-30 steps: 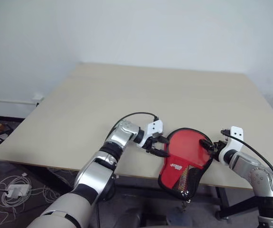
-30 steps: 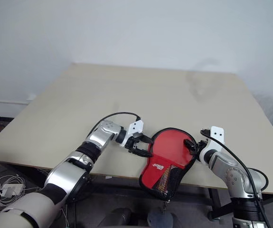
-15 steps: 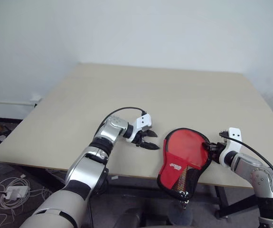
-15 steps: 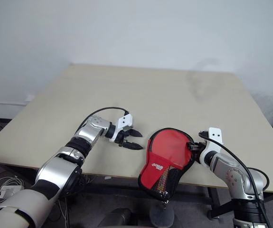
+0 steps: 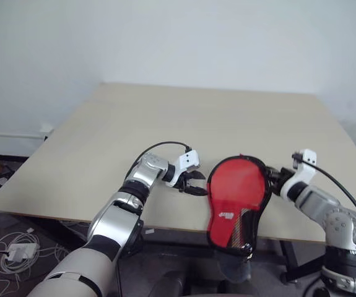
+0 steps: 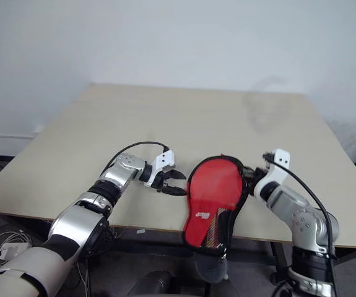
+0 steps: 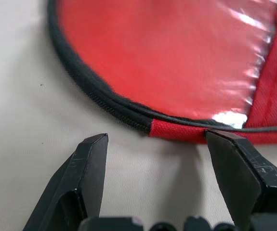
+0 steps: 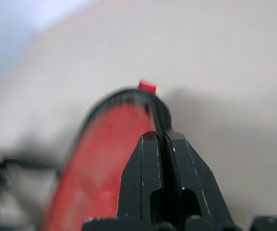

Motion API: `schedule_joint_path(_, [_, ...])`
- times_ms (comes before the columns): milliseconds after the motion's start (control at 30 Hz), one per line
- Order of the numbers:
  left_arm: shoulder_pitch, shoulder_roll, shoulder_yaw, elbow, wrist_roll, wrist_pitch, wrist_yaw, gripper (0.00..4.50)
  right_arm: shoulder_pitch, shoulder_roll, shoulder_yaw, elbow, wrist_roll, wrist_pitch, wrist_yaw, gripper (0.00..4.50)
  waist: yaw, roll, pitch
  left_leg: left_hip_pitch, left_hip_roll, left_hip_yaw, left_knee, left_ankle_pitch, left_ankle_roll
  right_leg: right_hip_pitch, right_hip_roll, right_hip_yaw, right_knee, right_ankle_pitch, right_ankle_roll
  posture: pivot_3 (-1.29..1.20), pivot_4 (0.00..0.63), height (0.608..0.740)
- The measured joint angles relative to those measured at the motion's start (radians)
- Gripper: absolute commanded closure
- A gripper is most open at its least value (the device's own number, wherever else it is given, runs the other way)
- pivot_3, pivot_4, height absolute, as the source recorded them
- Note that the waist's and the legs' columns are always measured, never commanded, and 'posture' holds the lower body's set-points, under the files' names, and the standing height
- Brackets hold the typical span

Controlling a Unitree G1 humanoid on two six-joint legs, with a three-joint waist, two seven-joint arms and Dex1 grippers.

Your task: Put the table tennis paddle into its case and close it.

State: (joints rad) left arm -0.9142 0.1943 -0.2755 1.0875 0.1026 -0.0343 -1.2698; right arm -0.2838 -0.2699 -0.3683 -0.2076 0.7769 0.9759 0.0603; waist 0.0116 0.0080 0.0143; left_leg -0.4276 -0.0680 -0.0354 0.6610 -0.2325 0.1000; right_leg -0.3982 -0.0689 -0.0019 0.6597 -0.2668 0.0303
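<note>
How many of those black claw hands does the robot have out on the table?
2. The left gripper hangs open just beside the case; the right gripper is pinched shut on the case's opposite edge.

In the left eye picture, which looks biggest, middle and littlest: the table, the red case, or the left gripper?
1. The table looks biggest.
2. The case looks middle.
3. The left gripper, open beside the case, looks littlest.

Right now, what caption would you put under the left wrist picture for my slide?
Open left gripper waits just short of the red case's zipped black edge on the table.
</note>
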Motion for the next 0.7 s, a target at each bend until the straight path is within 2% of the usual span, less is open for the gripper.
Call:
schedule_joint_path(167, [0.013,-0.004,-0.003,-0.009,0.002,-0.010,-0.001,1.11,-0.148,0.021,-0.129,0.057,-0.006,-0.062,-0.160,4.45,0.003,0.001,0.000,0.000,-0.009,-0.002,-0.001,0.003,0.003,-0.002,-0.001,0.006,0.000,0.002,0.001,0.00,0.000,0.740])
schedule_joint_path(333, [0.024,0.002,-0.003,-0.029,0.002,-0.011,-0.004,1.11,-0.185,0.029,-0.185,0.155,-0.046,-0.111,-0.264,4.45,0.002,0.002,0.000,0.000,-0.017,-0.003,-0.003,0.006,0.007,-0.008,-0.001,0.018,0.003,0.003,0.003,0.00,0.000,0.740])
schedule_joint_path(500, [0.041,0.005,0.001,-0.054,0.002,-0.003,-0.002,1.11,-0.237,0.039,-0.197,0.228,-0.074,-0.174,-0.290,4.45,-0.001,0.006,0.000,0.003,-0.027,-0.007,-0.007,0.010,0.010,-0.011,-0.001,0.026,0.003,0.009,0.011,0.00,0.000,0.740])
schedule_joint_path(700, [0.063,0.005,0.003,-0.076,0.000,0.014,0.003,1.11,-0.285,0.036,-0.199,0.348,-0.132,-0.269,-0.308,4.45,-0.002,0.007,0.000,0.016,-0.032,-0.007,-0.012,0.011,0.011,-0.004,0.000,0.035,0.001,0.012,0.013,0.00,0.000,0.740])
